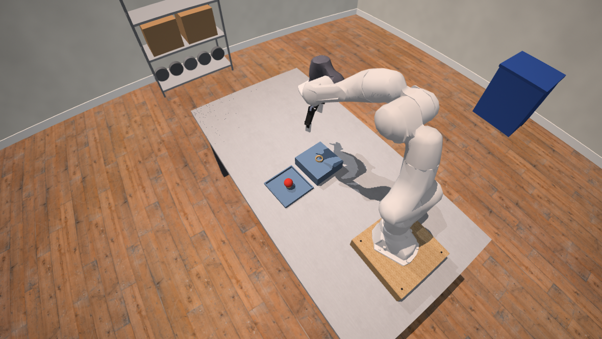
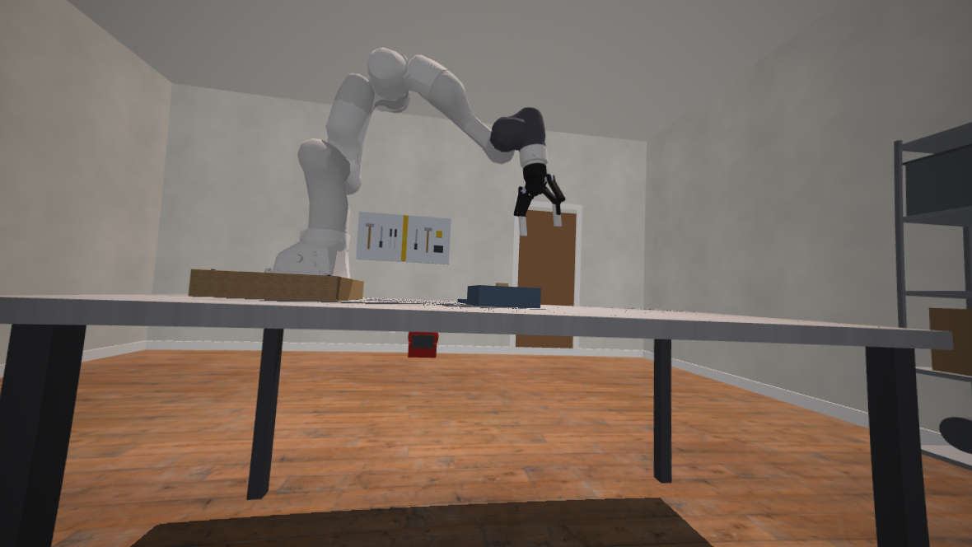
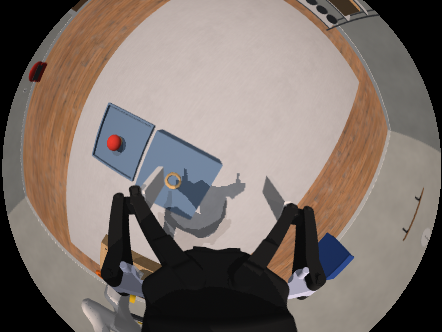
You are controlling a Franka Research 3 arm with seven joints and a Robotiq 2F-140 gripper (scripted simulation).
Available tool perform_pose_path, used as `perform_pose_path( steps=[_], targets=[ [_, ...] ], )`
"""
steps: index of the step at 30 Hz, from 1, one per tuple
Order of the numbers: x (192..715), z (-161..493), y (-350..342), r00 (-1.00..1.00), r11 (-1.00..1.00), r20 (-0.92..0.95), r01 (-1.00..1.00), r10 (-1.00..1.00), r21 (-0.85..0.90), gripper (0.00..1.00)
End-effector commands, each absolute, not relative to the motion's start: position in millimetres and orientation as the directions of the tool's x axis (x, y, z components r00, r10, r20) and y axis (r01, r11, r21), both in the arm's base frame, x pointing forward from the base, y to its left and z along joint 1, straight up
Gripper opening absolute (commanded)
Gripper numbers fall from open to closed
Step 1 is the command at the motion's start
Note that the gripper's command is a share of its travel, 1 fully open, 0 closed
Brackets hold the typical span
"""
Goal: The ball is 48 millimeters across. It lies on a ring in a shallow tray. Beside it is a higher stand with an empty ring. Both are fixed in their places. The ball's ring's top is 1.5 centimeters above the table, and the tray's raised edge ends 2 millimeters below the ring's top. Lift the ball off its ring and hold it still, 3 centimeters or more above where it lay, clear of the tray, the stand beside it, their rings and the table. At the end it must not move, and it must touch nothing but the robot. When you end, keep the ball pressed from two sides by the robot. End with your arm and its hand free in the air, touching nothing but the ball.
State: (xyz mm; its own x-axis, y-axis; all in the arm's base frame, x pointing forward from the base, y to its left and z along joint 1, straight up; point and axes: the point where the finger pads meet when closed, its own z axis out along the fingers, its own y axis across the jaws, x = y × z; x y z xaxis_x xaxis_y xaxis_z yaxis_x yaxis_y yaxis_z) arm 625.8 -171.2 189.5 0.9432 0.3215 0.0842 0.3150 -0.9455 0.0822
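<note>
Ball point(image 1: 288, 182): red, small and round, resting on its ring at the centre of the shallow tray point(image 1: 275, 192). The ring beneath it is hidden by the ball in the top view. The exterior view does not show the ball.
Tray position: on the table point(image 1: 252, 126), at about 8 o'clock from the stand point(image 1: 309, 166) in the top view, the two just beside each other with a narrow gap.
Stand: higher blue block carrying the empty ring point(image 1: 319, 158) on its top face.
Gripper point(image 2: 539, 221): fingers spread to full width, nothing between them. It hangs high in the air, pointing down, well apart from the table and from the ball.
Gripper bearing: in the top view the fingers point(image 1: 308, 118) sit at about 12 o'clock from the stand; the ball lies at about 7 o'clock from them. In the wrist view the ball point(image 3: 113, 141) appears at about 10 o'clock, off the line between the fingers.
Handling, judged: likely light and rigid, with a smooth curved surface that may slip or roll if pinched off-centre.
Hold point, judged: two opposite sides at the ball's widest girth, pads level. The girth stands above the tray edge, so fingertips should stop short of the rim.
Risk, judged: an uneven squeeze could pop the ball out of its ring.
Progress, judged: approach stage; lift not yet begun.
</note>
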Motion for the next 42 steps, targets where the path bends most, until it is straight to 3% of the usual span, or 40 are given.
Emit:
perform_pose_path(
  steps=[1,28,42],
  targets=[
    [630,181,-149,0.982,-0.985,0.101,0.153,0.160,0.077,1.00],
    [595,113,11,0.997,-0.998,0.048,-0.060,-0.060,0.008,1.00],
    [550,76,98,0.982,-0.982,0.002,-0.190,-0.190,-0.005,1.00]
  ],
)
